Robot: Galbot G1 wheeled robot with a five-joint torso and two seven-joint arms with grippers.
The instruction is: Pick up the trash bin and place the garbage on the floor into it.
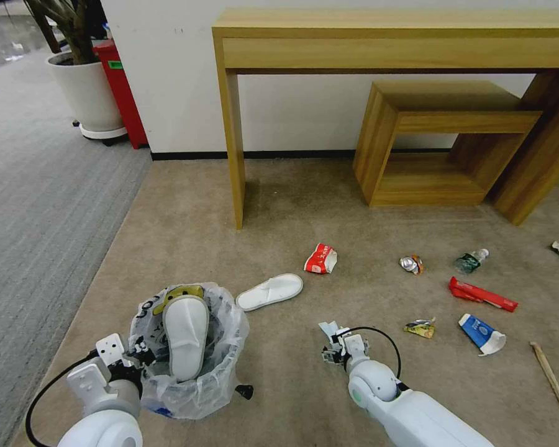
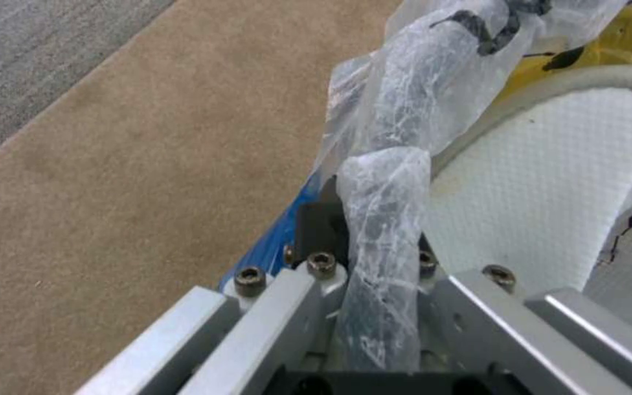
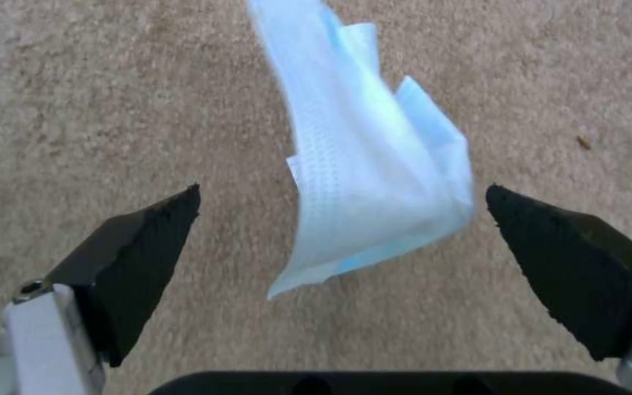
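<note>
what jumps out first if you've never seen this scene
A white slipper stands on end in the bag-lined trash bin, whose rim the left hand grips at lower left. The right hand hovers open over a pale blue face mask on the beige carpet, litter scattered beyond.

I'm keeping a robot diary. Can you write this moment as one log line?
left gripper: shut on trash bin | right gripper: open over blue face mask | slipper: in bin

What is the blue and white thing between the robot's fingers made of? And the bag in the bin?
The blue and white sheet looks like thin, soft, matte tissue or fabric: it folds limply and shows a fine dotted texture. The bag looks like thin, shiny plastic, see-through and crinkled.
</note>
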